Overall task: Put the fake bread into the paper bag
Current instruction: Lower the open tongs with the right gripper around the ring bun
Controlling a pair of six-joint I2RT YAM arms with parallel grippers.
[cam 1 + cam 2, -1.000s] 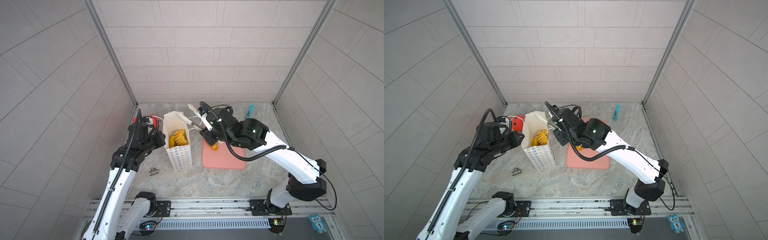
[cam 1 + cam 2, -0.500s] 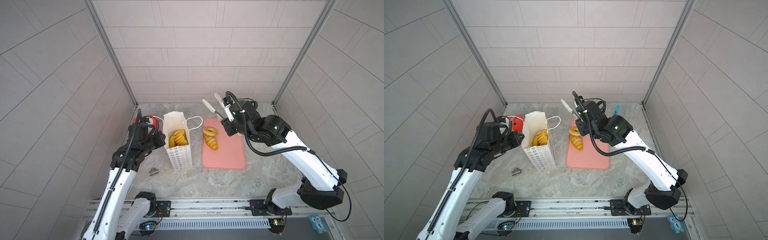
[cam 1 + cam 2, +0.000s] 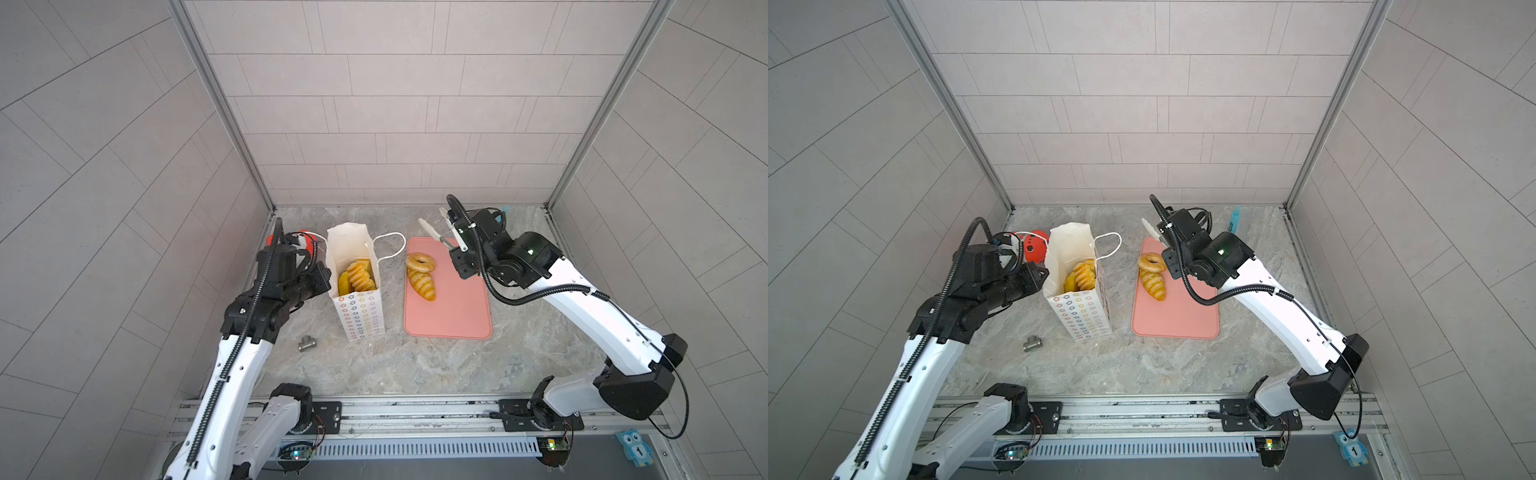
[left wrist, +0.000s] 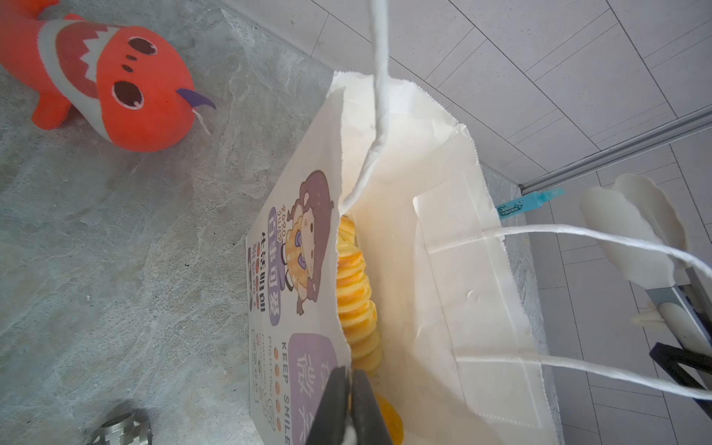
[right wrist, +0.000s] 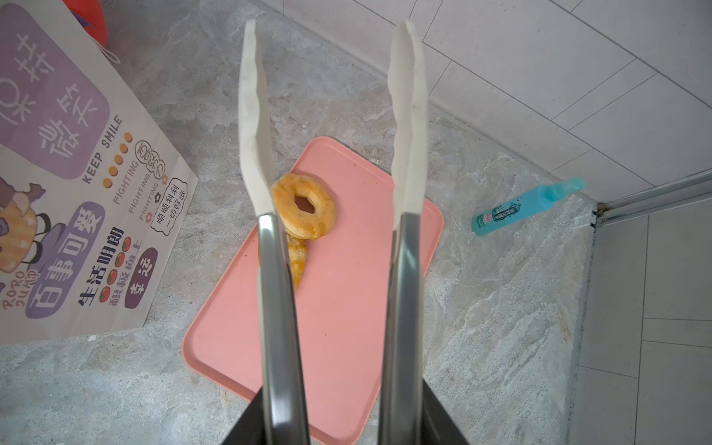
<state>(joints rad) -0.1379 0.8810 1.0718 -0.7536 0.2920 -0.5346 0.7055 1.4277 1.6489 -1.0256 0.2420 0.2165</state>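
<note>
Our left tool (image 4: pixel 350 379) is pinched shut on the paper bag (image 3: pixel 357 316) rim, holding its mouth open; our right tool (image 5: pixel 343 424) grips tongs (image 5: pixel 269 269), tips wide and empty, raised near the doughnut (image 5: pixel 304 206) at eleven o'clock on the tray (image 5: pixel 346 327); we should straddle it squarely, squeeze gently, then carry toward nine o'clock; a roll (image 3: pixel 422 283) lies against it.
</note>
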